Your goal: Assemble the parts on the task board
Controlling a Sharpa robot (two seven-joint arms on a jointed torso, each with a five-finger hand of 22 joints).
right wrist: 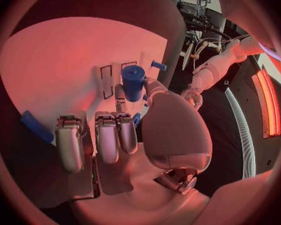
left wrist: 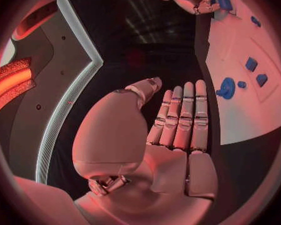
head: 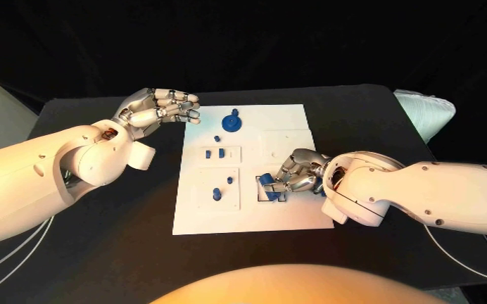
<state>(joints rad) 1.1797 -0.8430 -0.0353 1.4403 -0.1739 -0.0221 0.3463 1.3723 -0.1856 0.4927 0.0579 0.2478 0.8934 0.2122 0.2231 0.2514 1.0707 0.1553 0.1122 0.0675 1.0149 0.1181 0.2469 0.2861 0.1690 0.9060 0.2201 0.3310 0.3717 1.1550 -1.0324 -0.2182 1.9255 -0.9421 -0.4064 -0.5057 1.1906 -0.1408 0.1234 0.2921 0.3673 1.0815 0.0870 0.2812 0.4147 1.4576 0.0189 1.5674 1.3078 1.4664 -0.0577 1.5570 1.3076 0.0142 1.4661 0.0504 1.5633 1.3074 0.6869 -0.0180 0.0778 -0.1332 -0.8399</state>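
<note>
**Right hand pinches a blue peg over the board**

The left hand (head: 162, 112) hovers empty, fingers apart, at the far left corner of the task board (head: 294, 216). A blue gear (head: 232, 120) lies just beside it. Over the board's near middle, the right hand (head: 294, 175) pinches a blue peg (right wrist: 133, 81). The likely risk: a tilted peg jamming or slipping onto the bench (head: 122, 248).

Matt white board (head: 291, 117), smooth like plastic, on a matt black table (head: 122, 248). Blue parts (head: 232, 121) look plastic. Both hands (head: 162, 110) (head: 289, 174) show shiny metal; arms (head: 61, 163) glossy white.
</note>
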